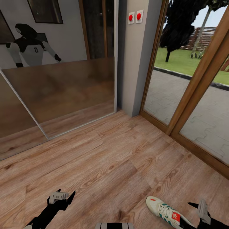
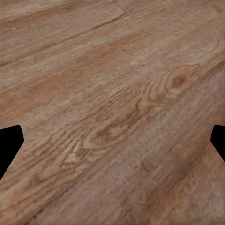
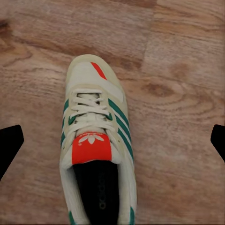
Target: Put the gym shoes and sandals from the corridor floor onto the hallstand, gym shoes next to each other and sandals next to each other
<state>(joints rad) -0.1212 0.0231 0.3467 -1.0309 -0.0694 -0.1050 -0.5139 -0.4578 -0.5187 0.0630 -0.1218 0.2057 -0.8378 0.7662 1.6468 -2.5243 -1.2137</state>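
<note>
The corridor floor (image 1: 111,165), light brown planks with knots and seams, takes up the lower half of the head view. A mirrored sliding panel (image 1: 57,92) occupies the upper left of the frame and reflects the white and black robot (image 1: 30,47). To the right, wood-framed glass doors (image 1: 190,95) look out on paving and grass. Between them stands a grey pillar (image 1: 136,63) carrying two red buttons (image 1: 135,17) near the top of the frame. One gym shoe (image 1: 167,211) lies on the floor at the lower right of the head view, toe pointing to the upper left; in the right wrist view the same shoe (image 3: 96,150) sits centred, white with green stripes and a red-orange tongue label, laces up. The right end effector (image 1: 203,211) hangs just right of the shoe in the head view; its dark fingertips (image 3: 10,145) sit at both edges of the wrist view, spread wide and holding nothing. The left end effector (image 1: 58,197) is at the lower left over bare planks, its fingertips (image 2: 10,145) likewise spread wide and holding nothing.
</note>
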